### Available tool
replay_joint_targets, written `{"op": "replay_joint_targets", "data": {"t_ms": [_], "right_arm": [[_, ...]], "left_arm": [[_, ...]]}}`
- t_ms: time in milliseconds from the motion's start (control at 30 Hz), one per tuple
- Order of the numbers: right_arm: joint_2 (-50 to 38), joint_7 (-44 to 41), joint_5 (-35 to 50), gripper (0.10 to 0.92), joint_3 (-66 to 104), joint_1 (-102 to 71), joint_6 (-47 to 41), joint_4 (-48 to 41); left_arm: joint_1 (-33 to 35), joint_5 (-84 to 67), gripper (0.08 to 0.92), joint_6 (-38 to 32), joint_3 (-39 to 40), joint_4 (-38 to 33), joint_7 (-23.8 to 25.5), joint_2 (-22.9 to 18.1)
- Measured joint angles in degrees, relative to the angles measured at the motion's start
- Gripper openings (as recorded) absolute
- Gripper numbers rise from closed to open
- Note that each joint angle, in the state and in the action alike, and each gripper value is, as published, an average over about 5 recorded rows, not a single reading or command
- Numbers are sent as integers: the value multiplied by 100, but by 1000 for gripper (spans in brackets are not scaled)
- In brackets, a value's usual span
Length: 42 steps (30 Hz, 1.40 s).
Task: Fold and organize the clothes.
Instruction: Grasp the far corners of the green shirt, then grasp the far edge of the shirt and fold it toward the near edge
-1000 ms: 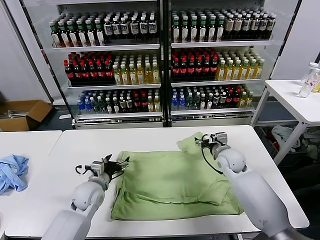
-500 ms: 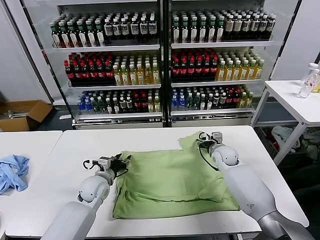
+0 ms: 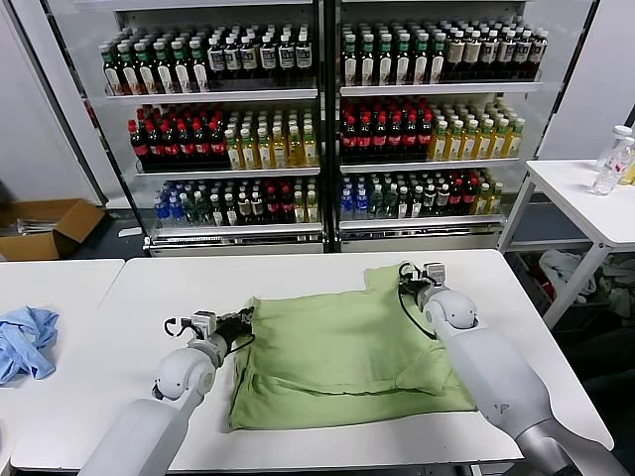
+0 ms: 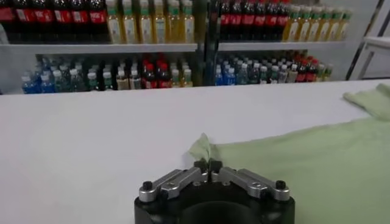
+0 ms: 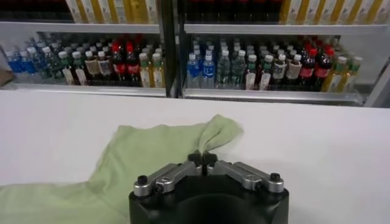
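Both grippers had closed on the polo shirt [image 3: 342, 352] and were lower than a second before. From the head camera, the left gripper [image 3: 243, 323] pinched its left far corner and the right gripper [image 3: 404, 283] its right sleeve, the shirt lying mid-table. Each wrist camera showed fingertips [image 4: 208, 165] [image 5: 202, 159] clenched on green cloth.

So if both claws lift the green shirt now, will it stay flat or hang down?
The shirt would probably sag between the left claw and right claw: it already wrinkles and bunches at each pinch. It looks light and likely slides easily on the smooth table.
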Motion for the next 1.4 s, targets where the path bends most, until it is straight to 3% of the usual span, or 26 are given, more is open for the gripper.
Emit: {"op": "replay_joint_targets", "data": {"t_ms": [500,1000,1167,1400], "right_arm": [[-683,203,295,112,790,-988,-17,2136],[-1026,305,25,112,2435,-3747,-131,4454],[-951,352,-213,212,2640,-4227,-140,4627],[-926,342,-533,411,2863,-4702,-125,4908]], "left_arm": [[583,-568,83,-194,-493,-1018,66,275],[2178,-422,83,-100,-1017,-2631,141,563],[2552,-15,131,-84,-992,-2795,181,526],[2909,681,329,-185,-937,-2888,75,364]]}}
